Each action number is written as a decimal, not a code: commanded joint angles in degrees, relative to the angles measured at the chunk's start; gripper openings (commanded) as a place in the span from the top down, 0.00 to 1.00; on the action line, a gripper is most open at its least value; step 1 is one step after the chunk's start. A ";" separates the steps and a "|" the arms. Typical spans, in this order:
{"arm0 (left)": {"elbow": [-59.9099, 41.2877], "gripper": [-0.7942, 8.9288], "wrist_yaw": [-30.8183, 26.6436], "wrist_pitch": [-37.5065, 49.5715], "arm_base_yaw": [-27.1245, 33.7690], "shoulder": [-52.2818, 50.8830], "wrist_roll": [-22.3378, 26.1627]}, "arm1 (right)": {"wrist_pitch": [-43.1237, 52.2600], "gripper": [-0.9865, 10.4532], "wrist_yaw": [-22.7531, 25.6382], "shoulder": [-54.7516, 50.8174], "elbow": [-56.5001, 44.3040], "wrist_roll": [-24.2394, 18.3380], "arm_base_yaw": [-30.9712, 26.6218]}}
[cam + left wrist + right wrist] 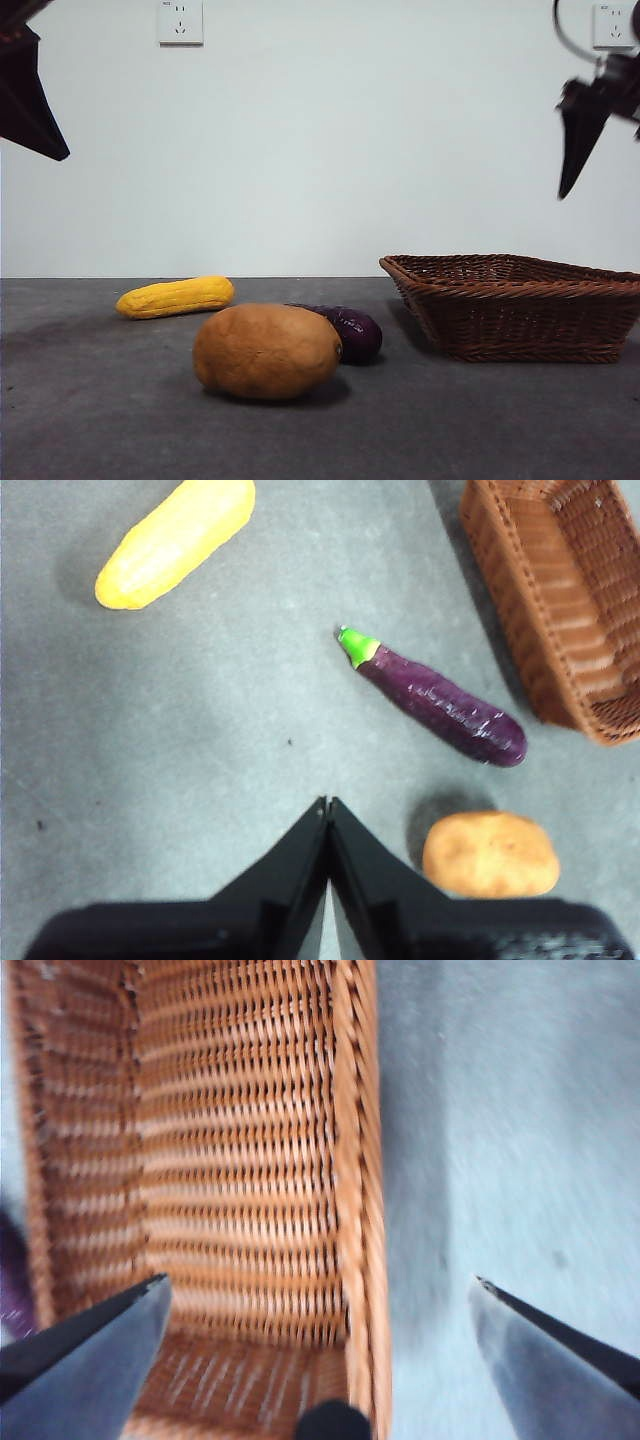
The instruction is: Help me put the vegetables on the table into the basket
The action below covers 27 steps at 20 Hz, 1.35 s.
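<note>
In the front view you see the eggplant half hidden behind the potato; the left wrist view shows it whole. The left gripper is closed and empty, while the right gripper, wide open and empty, is above the basket.

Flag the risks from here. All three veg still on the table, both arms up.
1. The eggplant lies close beside the potato; a grasp on one may nudge the other, and the rounded potato could roll.
2. The right gripper hangs open above the basket rim; descending there could catch the wicker.
3. The left gripper is shut; it must open before reaching the corn.
</note>
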 commanded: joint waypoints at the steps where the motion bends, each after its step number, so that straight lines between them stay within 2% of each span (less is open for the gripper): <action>1: -0.04 0.92 0.02 0.17 -0.13 1.31 2.67 | -0.20 0.48 0.04 5.44 3.06 -1.53 0.96; 4: 0.09 0.92 0.04 1.60 -0.15 3.17 3.69 | 0.72 0.50 0.48 11.08 6.32 -1.62 1.42; 7: 1.79 0.92 0.04 0.66 -0.13 6.62 4.07 | 0.94 0.62 0.46 14.86 7.93 -1.99 1.42; 10: 6.67 0.92 0.04 -2.38 -0.15 11.80 5.35 | 0.59 0.79 0.46 16.81 7.93 -3.78 1.44; 12: 10.95 0.92 0.02 -4.68 -0.15 15.19 6.21 | 0.37 0.83 0.46 17.62 7.91 -3.80 1.44; 13: 13.11 0.92 0.02 -5.79 -0.15 16.76 6.49 | 0.31 0.93 0.44 17.81 7.91 -4.02 1.42; 19: 23.02 0.91 -0.94 -10.10 -0.31 24.61 7.69 | -0.61 0.93 -0.39 17.79 8.28 -4.20 1.29; 20: 25.57 0.86 -2.29 -11.91 -0.37 26.82 7.69 | -1.51 0.93 -1.20 17.79 8.90 -4.26 1.29; 23: 32.28 0.57 -6.71 -15.78 -1.62 32.35 9.31 | -5.55 0.93 -3.72 17.38 12.55 -4.59 1.29; 26: 35.63 0.34 -12.83 -14.84 -3.65 36.85 13.86 | -6.36 0.93 -3.69 14.08 13.88 -4.59 1.33; 27: 35.69 0.30 -14.36 -13.55 -4.28 38.03 15.47 | -6.67 0.93 -3.69 12.83 13.88 -4.61 1.33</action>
